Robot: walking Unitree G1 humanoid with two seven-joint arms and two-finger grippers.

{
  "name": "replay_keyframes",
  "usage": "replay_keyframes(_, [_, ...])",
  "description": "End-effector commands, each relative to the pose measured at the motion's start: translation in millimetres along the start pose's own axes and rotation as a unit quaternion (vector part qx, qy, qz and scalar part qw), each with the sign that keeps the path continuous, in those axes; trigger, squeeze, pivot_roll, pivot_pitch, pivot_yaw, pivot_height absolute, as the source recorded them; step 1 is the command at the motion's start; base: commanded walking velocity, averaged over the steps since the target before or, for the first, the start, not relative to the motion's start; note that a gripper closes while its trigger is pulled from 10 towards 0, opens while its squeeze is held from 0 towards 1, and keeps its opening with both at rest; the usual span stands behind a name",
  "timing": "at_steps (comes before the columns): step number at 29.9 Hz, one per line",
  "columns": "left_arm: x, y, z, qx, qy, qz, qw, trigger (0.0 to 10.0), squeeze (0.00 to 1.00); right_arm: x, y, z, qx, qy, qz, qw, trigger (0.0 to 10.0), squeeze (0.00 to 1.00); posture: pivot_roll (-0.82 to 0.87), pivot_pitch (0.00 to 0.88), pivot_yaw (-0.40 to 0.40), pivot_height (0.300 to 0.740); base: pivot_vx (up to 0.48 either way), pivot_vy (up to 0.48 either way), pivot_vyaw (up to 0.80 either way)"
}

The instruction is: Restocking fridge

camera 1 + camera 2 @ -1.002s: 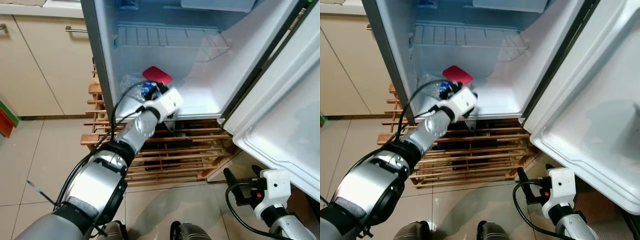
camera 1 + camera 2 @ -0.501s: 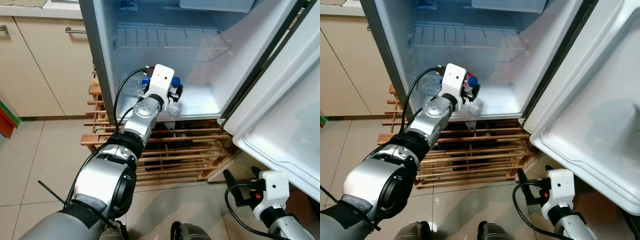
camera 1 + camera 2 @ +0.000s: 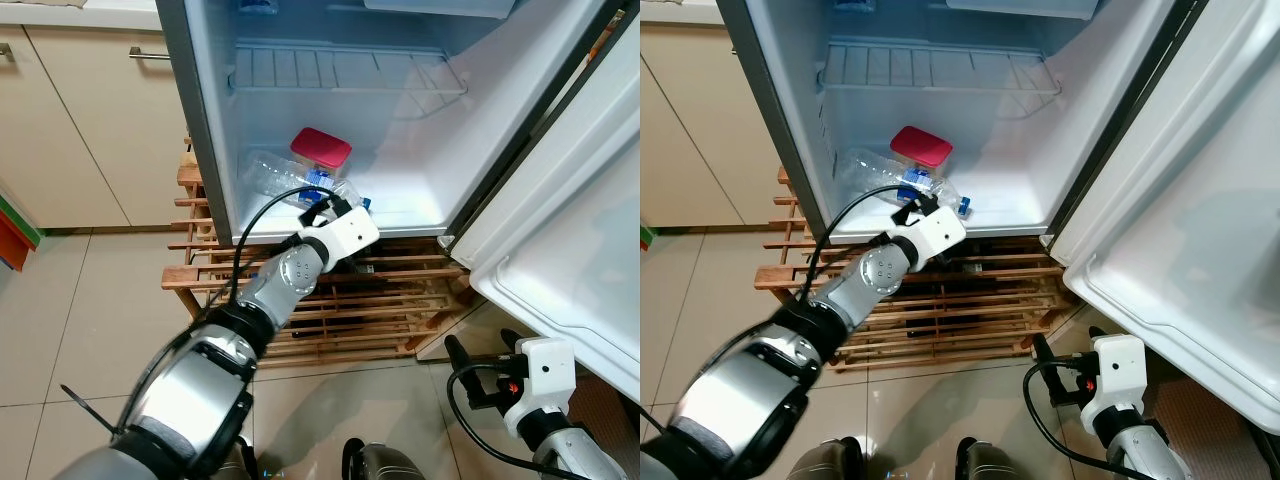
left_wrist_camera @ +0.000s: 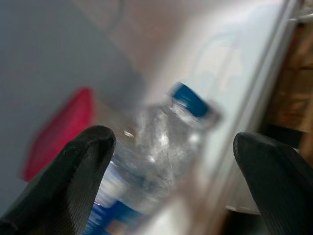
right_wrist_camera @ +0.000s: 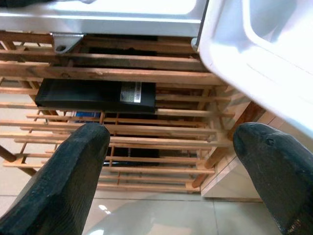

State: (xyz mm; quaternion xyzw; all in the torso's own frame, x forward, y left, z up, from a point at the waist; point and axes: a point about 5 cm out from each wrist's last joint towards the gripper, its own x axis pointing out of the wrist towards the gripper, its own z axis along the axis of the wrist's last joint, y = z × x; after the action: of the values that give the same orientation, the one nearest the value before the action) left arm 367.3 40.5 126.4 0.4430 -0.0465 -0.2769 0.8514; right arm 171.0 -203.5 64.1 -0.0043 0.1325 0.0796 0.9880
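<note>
- A clear plastic water bottle with a blue cap and blue label [image 3: 305,182] lies on its side on the white floor of the open fridge [image 3: 420,120], cap toward the front edge.
- Just behind it stands a clear tub with a red lid [image 3: 320,150], touching or nearly touching the bottle.
- The left gripper [image 4: 173,156] hovers at the fridge's front lip, its black fingers [image 4: 78,171] spread wide on either side of the bottle's neck, grasping nothing.
- A white wire shelf [image 3: 340,72] spans the compartment above.
- The white fridge door [image 3: 570,240] stands open on the right.
- A slatted wooden rack [image 3: 340,300] sits under the fridge on a beige tiled floor [image 3: 70,320].
- The right gripper [image 5: 171,171] hangs low by the rack, fingers parted and empty.
</note>
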Motion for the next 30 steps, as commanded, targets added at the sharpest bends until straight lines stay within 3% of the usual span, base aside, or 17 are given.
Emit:
replay_keyframes(1, [4.0, 5.6, 14.3, 0.013, -0.023, 0.010, 1.000, 10.0, 1.00, -1.5, -2.1, -1.4, -0.004, 0.002, -0.006, 1.000, 10.0, 0.00, -0.15, 0.160, -0.091, 0.740, 0.000, 0.000, 0.00])
replay_keyframes(3, [4.5, 9.1, 14.3, -0.040, -0.019, 0.014, 0.999, 10.0, 1.00, -1.0, -1.9, -1.1, -0.004, 0.001, -0.006, 1.000, 10.0, 0.00, -0.15, 0.157, -0.090, 0.740, 0.000, 0.000, 0.00])
replay_keyframes(4, [5.2, 10.9, 14.3, -0.103, -0.015, 0.017, 0.994, 10.0, 1.00, -0.8, -1.7, -1.0, -0.005, 0.001, -0.007, 1.000, 10.0, 0.00, -0.15, 0.156, -0.090, 0.740, 0.000, 0.000, 0.00])
replay_keyframes(5, [6.2, 13.3, 15.5, -0.177, -0.014, 0.024, 0.984, 10.0, 0.58, -0.5, -1.7, -0.8, -0.005, 0.000, -0.007, 1.000, 10.0, 0.00, -0.15, 0.153, -0.089, 0.740, 0.000, 0.000, 0.00])
replay_keyframes(6, [6.2, 13.3, 15.5, -0.177, -0.014, 0.024, 0.984, 10.0, 0.58, -0.5, -1.7, -0.8, -0.005, 0.000, -0.007, 1.000, 10.0, 0.00, -0.15, 0.153, -0.089, 0.740, 0.000, 0.000, 0.00])
replay_keyframes(7, [6.5, 17.0, 14.6, -0.251, -0.010, 0.037, 0.967, 10.0, 0.00, -0.2, -1.9, -0.9, -0.005, 0.000, -0.007, 1.000, 10.0, 0.00, -0.15, 0.150, -0.089, 0.740, 0.000, 0.000, 0.00])
replay_keyframes(8, [5.3, 21.3, 12.2, -0.326, -0.009, 0.062, 0.943, 10.0, 0.00, 0.3, -2.4, -1.3, -0.006, 0.000, -0.007, 1.000, 10.0, 0.00, -0.15, 0.144, -0.090, 0.740, 0.000, 0.000, 0.00])
replay_keyframes(11, [1.1, 21.2, 8.5, -0.390, -0.018, 0.078, 0.917, 10.0, 0.00, 1.5, -2.7, -0.8, -0.007, -0.002, -0.007, 1.000, 10.0, 0.00, -0.15, 0.140, -0.090, 0.740, 0.000, 0.000, 0.00])
replay_keyframes(15, [-5.4, 11.9, 3.9, -0.394, -0.021, 0.078, 0.916, 10.0, 0.00, 6.2, -3.4, 2.7, -0.009, -0.007, -0.009, 1.000, 10.0, 0.00, -0.14, 0.126, -0.091, 0.740, 0.000, 0.000, 0.00])
replay_keyframes(19, [-18.1, 3.8, 2.7, -0.430, -0.037, 0.071, 0.899, 10.0, 0.00, 15.2, -6.0, 11.1, 0.000, -0.020, -0.022, 1.000, 10.0, 0.00, -0.11, 0.105, -0.084, 0.740, 0.000, 0.000, 0.00])
replay_keyframes(21, [-23.2, 3.4, 2.4, -0.434, -0.043, 0.075, 0.897, 10.0, 0.00, 17.4, -6.4, 13.8, 0.003, -0.024, -0.026, 0.999, 10.0, 0.00, -0.11, 0.101, -0.083, 0.740, 0.000, 0.000, 0.00])
replay_keyframes(22, [-39.3, 2.7, -0.3, -0.424, -0.056, 0.086, 0.900, 10.0, 0.00, 23.0, -6.3, 21.1, 0.010, -0.035, -0.032, 0.999, 10.0, 0.00, -0.09, 0.089, -0.078, 0.740, 0.000, 0.000, 0.00])
replay_keyframes(23, [-39.3, 2.7, -0.3, -0.424, -0.056, 0.086, 0.900, 10.0, 0.00, 23.0, -6.3, 21.1, 0.010, -0.035, -0.032, 0.999, 10.0, 0.00, -0.09, 0.089, -0.078, 0.740, 0.000, 0.000, 0.00])
replay_keyframes(30, [-90.3, 4.4, -16.5, -0.364, -0.066, 0.156, 0.916, 10.0, 0.00, 43.0, -2.5, 39.6, 0.021, -0.068, -0.039, 0.997, 10.0, 0.00, -0.03, 0.065, -0.067, 0.740, 0.000, 0.000, 0.00])
